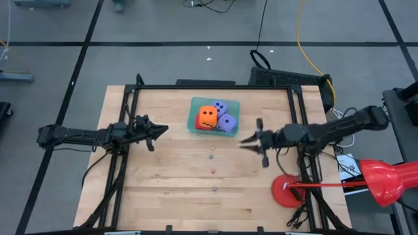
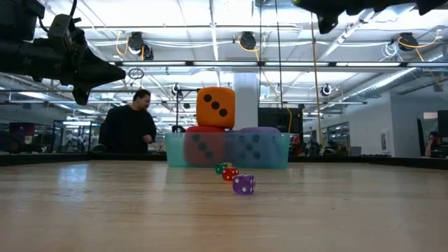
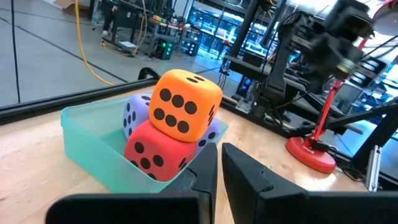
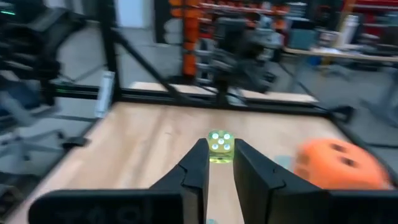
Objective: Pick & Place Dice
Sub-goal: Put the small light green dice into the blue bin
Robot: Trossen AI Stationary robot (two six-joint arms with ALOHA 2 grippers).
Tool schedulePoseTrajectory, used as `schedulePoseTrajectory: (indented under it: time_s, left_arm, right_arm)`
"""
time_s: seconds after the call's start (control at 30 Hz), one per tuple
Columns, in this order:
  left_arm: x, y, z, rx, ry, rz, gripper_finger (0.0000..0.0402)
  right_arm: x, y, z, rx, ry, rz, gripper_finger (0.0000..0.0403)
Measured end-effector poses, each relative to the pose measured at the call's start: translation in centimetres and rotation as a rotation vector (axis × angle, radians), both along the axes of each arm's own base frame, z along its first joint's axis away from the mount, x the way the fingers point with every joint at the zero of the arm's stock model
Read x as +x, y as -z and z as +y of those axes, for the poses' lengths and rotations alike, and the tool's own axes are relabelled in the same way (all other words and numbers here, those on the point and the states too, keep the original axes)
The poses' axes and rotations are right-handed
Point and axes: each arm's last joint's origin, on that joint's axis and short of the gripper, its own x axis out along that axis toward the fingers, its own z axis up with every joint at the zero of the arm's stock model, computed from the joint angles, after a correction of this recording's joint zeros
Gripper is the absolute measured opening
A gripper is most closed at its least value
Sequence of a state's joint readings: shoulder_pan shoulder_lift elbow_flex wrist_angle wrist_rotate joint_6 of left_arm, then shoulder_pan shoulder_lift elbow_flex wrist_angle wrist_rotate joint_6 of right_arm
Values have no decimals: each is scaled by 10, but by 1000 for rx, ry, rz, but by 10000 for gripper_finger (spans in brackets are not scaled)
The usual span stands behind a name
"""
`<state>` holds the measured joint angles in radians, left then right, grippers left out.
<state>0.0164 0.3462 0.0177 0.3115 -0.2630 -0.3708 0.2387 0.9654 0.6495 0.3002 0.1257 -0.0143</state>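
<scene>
While the high view hides it, the right gripper (image 4: 221, 163) pinches a small green die (image 4: 220, 146); the left gripper (image 3: 219, 167) is closed, empty.

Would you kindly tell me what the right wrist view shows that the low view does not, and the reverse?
Only the right wrist view: a small yellow-green die pinched between the right gripper's fingertips, above the table.
Only the low view: a green die, a red die and a purple die, all small, before the teal bin; a person behind.
Both: the orange die.
</scene>
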Motion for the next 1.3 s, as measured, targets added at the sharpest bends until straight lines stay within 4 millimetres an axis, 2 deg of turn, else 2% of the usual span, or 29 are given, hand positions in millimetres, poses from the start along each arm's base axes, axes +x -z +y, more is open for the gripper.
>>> schedulePoseTrajectory:
  time_s: [0.2, 0.37, 0.73, 1.0, 1.3]
  left_arm:
    - [0, 0, 0, 0, 0, 0, 33]
    - [0, 0, 0, 0, 0, 0, 33]
    - [0, 0, 0, 0, -1, 0, 33]
    - [0, 0, 0, 0, 0, 0, 33]
    - [0, 0, 0, 0, -1, 0, 33]
  right_arm:
    - [-24, -9, -31, -27, 92, 39, 49]
    - [-38, -13, -37, -25, 112, 31, 49]
    - [-65, -5, -56, -3, 229, -48, 49]
    - [-78, 23, -62, 61, 243, -62, 49]
    - [-81, 70, -62, 93, 249, -72, 47]
